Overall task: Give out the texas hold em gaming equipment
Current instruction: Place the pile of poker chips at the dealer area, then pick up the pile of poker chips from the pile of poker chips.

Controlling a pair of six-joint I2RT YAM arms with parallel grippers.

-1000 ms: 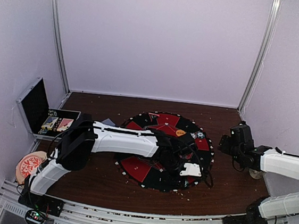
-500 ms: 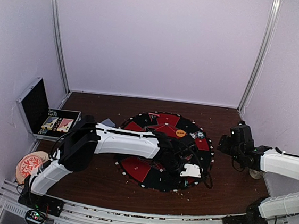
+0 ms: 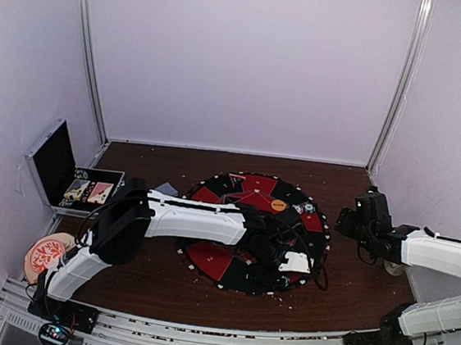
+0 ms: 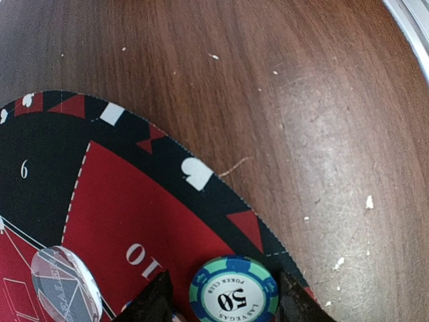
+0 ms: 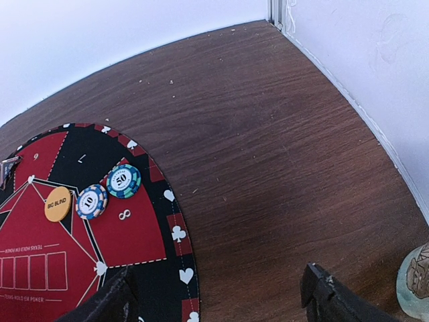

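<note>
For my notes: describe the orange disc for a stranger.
On the red-and-black mat, three rounds lie in a row at far right. The orange disc is the plain one marked BIG BLIND, beside a striped 10 chip and 50 chip.

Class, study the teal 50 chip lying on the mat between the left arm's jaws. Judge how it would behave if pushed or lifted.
The teal 50 chip keeps a crisp flat face, so it is probably stiff. Lying flat on the mat, it would probably slide rather than roll; set on edge, its round rim might roll.
</note>
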